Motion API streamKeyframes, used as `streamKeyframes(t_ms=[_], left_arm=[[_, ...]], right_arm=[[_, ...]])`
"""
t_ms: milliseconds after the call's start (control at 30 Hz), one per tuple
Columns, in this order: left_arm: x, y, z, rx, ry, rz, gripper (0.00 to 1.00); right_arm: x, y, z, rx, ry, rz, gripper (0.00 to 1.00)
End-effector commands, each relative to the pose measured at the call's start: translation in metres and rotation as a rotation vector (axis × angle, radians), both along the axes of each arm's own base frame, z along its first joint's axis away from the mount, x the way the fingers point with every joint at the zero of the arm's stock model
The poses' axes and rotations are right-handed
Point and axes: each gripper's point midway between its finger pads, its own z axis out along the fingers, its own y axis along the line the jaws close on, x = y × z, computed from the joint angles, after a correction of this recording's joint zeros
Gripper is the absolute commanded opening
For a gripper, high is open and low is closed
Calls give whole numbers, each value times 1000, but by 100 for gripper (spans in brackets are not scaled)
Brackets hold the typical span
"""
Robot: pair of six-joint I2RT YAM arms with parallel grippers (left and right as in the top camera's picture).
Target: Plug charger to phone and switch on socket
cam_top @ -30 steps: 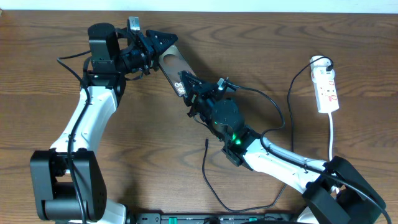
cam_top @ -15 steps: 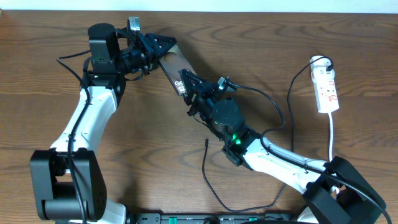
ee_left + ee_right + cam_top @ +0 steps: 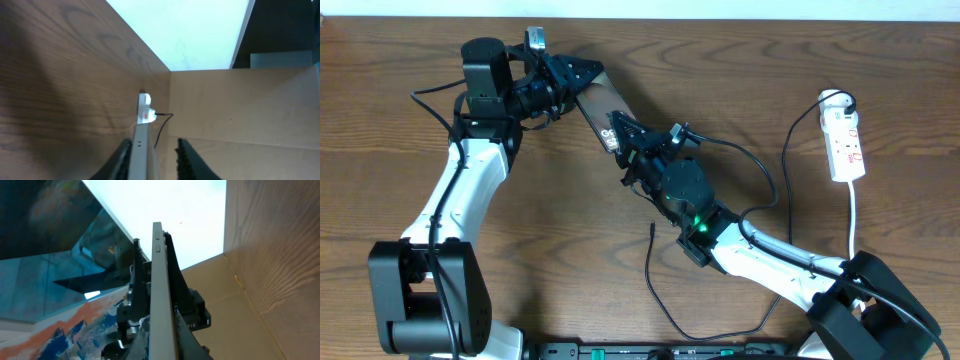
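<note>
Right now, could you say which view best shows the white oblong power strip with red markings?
Overhead: the white power strip lies fully visible from above. Left wrist shows it small and distant; right wrist misses it.

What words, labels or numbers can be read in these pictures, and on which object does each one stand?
On the phone: white lettering at its lower end, partly covered by the right gripper; too small to read.
On the power strip: red markings, too small to read.
In both wrist views: no readable text.
</note>
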Motion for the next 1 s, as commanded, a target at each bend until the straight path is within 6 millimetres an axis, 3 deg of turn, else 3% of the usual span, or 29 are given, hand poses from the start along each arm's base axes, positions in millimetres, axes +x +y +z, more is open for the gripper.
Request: streamKeyframes(t_ms=[0,367,500,967], left_arm=[[-7,-5,10,-4,-41,-45,21],[-7,-5,10,0,-46,-46,20],[-7,-5,10,5,-55,-49,11],[-7,-5,10,5,-55,-49,7]], right_arm=[[1,-1,16,31,-18,-7,1],[1,0,16,30,-18,-7,1],[-1,2,16,30,-18,-1,1],[-1,2,16,30,-18,-1,1]])
